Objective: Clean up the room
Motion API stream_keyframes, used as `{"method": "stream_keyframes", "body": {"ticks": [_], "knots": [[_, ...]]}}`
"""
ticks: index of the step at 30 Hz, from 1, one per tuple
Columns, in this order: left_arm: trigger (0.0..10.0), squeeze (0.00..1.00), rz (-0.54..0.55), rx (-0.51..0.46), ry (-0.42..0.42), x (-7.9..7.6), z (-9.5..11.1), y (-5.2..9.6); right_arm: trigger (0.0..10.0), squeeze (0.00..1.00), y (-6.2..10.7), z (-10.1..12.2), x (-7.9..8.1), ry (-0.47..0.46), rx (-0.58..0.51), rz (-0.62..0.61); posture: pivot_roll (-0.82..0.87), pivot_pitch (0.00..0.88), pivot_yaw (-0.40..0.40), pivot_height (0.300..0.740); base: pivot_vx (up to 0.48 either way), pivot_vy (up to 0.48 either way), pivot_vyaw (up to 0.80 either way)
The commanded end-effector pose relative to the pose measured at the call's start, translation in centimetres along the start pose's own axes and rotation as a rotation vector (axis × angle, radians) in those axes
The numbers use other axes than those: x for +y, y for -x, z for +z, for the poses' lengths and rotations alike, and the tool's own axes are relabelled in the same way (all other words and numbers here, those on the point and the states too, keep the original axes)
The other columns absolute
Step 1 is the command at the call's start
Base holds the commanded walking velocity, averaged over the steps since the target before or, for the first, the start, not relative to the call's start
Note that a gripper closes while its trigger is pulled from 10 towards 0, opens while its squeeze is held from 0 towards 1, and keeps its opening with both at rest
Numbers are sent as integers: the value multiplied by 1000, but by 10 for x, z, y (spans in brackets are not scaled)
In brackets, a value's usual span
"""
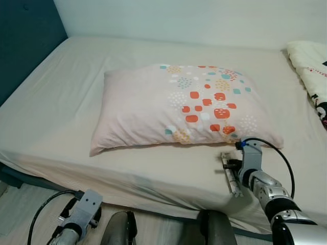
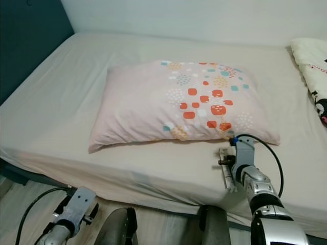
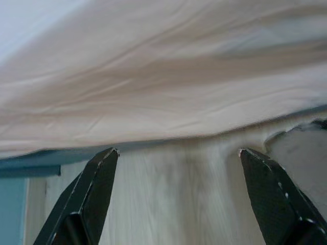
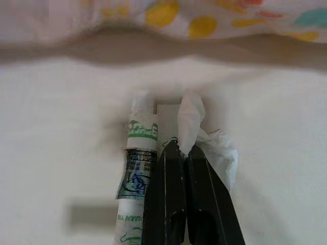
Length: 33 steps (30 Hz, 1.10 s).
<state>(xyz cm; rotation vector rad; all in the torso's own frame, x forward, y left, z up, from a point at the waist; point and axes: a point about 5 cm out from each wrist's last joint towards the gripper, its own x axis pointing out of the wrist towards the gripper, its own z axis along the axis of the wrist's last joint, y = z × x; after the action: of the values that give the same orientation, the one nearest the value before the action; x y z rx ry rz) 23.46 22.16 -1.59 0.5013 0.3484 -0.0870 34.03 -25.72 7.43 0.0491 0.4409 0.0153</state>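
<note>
Pinching a white wrapper (image 4: 137,168) at the near edge of the bed (image 1: 61,127), the right gripper (image 4: 183,153) has its 2 fingers (image 4: 168,194) clenched together on crumpled white plastic (green and dark print on the flat strip just beside them). In the head views the wrapper (image 1: 231,176) is a narrow pale strip lying on the sheet, just in front of the pillow's near right corner, with the right gripper (image 1: 232,166) at it and the silver arm reaching up from the lower right, black cable looping over the wrist.

Pillow (image 1: 179,107) lies flat in the middle of the bed, pale pink with red, teal and yellow dots clustered on its right half. Its dotted edge shows at the far side of the right wrist view, near the wrapper but apart from it.

Blanket (image 1: 311,76) with dark print sits at the bed's far right edge, well apart from the pillow. Teal headboard (image 1: 25,41) stands along the left side.

Left gripper (image 3: 176,158) is low beside the bed, fingers (image 3: 97,189) spread wide with nothing between them, pointed at the hanging sheet and wood floor (image 3: 173,204). Left arm (image 1: 76,217) shows at the lower left, below the mattress edge
</note>
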Motion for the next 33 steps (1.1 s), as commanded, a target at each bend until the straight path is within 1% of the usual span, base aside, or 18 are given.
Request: {"method": "stream_keyframes", "body": {"ticks": [1,2,4,8,12,13,14,15,17,18,19,20,21,22,23,25,29,33], "knots": [[10000,0,-14,38,1,-6,-6,2,0,0,-2,1,5,-50,-4,24,130,185,12,565,0,0,0],[10000,0,-14,38,1,-6,-6,2,0,0,-2,1,5,-50,-4,24,130,185,12,565,0,0,0],[10000,0,-16,34,5,-8,1,-5,0,0,-4,22,15,-166,-111,119,119,160,7,565,0,0,0],[10000,0,-14,33,9,-9,5,-9,0,0,-1,32,12,-246,-166,154,103,145,6,565,0,0,0],[10000,0,-15,34,11,-10,7,-11,0,0,3,32,9,-280,-181,170,100,141,6,565,0,0,0],[10000,0,-20,39,13,-12,8,-13,0,0,9,24,19,-305,-185,257,84,122,4,565,0,0,0],[10000,0,-20,39,13,-12,8,-13,0,0,9,24,19,-305,-185,257,84,122,4,565,0,0,0],[10000,0,-24,44,15,-13,9,-14,0,0,12,20,27,-317,-191,314,82,118,3,565,0,0,0],[10000,0,-24,45,15,-13,9,-15,0,0,12,20,28,-318,-192,320,82,118,3,565,0,0,0],[10000,0,-26,55,15,-13,7,-14,0,0,16,15,40,-312,-194,367,71,108,5,565,0,0,0],[10000,0,-26,55,15,-13,7,-14,0,0,16,15,40,-312,-194,367,71,108,5,565,0,0,0],[10000,0,-29,76,14,-13,4,-14,0,0,20,11,54,-324,-195,426,63,95,4,565,0,0,0],[10000,0,-29,76,14,-13,4,-14,0,0,20,11,54,-324,-195,426,63,95,4,565,0,0,0],[10000,0,-30,141,9,-12,-6,-11,0,0,30,1,83,-316,-170,540,49,79,6,565,0,0,0],[10000,0,-30,141,9,-12,-6,-11,0,0,30,1,83,-316,-170,540,49,79,6,565,0,0,0],[10000,0,-24,194,6,-10,-15,-8,0,0,36,2,96,-344,-202,614,45,63,6,570,0,0,0],[10000,0,-6,233,14,-7,-21,-5,0,0,40,8,99,-376,-247,647,40,53,8,580,0,0,0],[10000,0,62,303,67,2,-29,-2,0,0,44,17,98,-390,-284,644,31,25,8,594,0,0,0]]}}
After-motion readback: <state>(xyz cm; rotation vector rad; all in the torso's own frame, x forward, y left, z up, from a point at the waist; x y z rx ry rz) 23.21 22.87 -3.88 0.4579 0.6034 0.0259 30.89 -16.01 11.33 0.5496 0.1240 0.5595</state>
